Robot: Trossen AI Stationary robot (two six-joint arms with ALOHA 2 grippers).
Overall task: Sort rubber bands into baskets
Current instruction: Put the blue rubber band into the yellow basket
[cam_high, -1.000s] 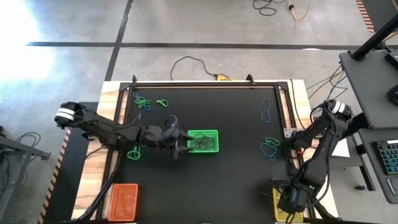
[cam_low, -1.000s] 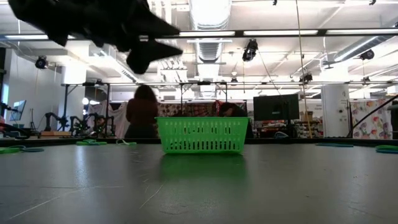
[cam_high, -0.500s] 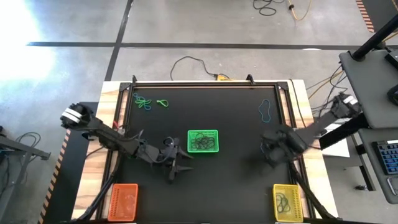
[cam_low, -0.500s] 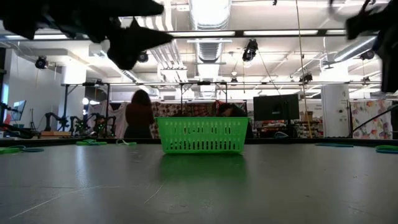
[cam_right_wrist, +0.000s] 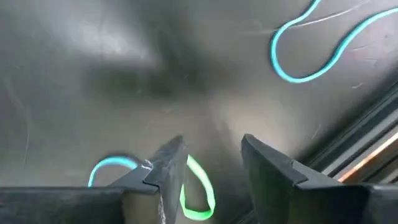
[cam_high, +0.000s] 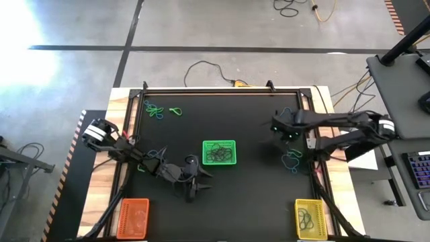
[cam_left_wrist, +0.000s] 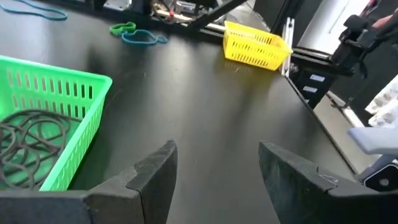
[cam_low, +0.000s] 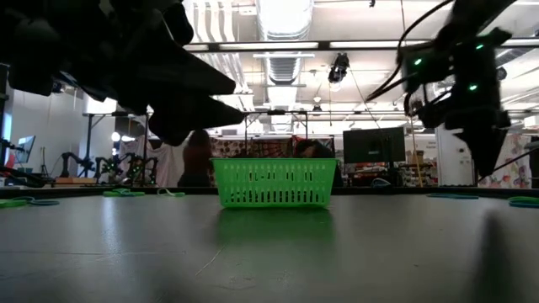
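Note:
The green basket (cam_high: pixel 220 152) stands mid-table with dark rubber bands (cam_left_wrist: pixel 28 134) inside. The orange basket (cam_high: pixel 133 218) is at the near left. The yellow basket (cam_high: pixel 310 218) at the near right also holds bands. My left gripper (cam_high: pixel 201 187) hovers open and empty just near-left of the green basket (cam_left_wrist: pixel 56 93). My right gripper (cam_high: pixel 277 128) points down, open, above the mat at the far right beside a blue band (cam_high: pixel 285 119). In its wrist view a green band (cam_right_wrist: pixel 200 186) lies on the mat below the fingers, with a blue loop (cam_right_wrist: pixel 317 50) farther off.
More green and blue bands lie at the far left (cam_high: pixel 156 111), at the right (cam_high: pixel 292 160) and beside the left arm (cam_high: pixel 144 165). A raised frame (cam_high: pixel 222 91) borders the black mat. Bare mat lies between the green and yellow baskets.
My right gripper has swung from over the yellow basket toward the table's far edge, turning as it went, and now hangs by the blue band at the far right. My left gripper has drawn back from the green basket toward the near edge and sunk lower.

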